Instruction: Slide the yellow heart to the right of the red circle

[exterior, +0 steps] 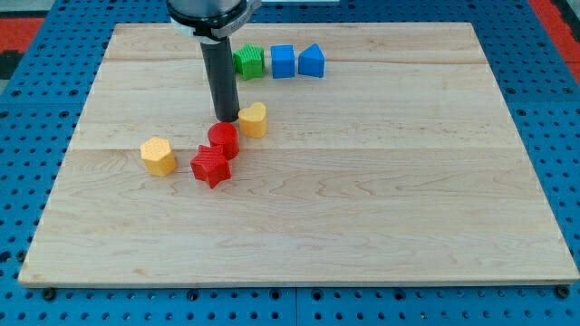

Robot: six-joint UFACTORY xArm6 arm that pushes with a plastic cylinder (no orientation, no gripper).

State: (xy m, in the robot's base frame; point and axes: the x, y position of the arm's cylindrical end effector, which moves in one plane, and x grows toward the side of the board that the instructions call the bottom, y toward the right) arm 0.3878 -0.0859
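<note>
My arm shows only as a dark, rounded housing with a pale grey collar at the view's top. From it runs a straight, smooth black rod (222, 86), cylindrical, ending in my tip (225, 119).

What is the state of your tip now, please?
My tip: no gripper, holding nothing; beside the yellow heart, just above the red circle.

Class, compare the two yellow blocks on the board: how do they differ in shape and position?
The yellow heart is lobed; the yellow hexagon has flat sides. The yellow heart lies beside the red circle and my tip; the yellow hexagon sits alone toward the view's left. Both share colour and similar size.
</note>
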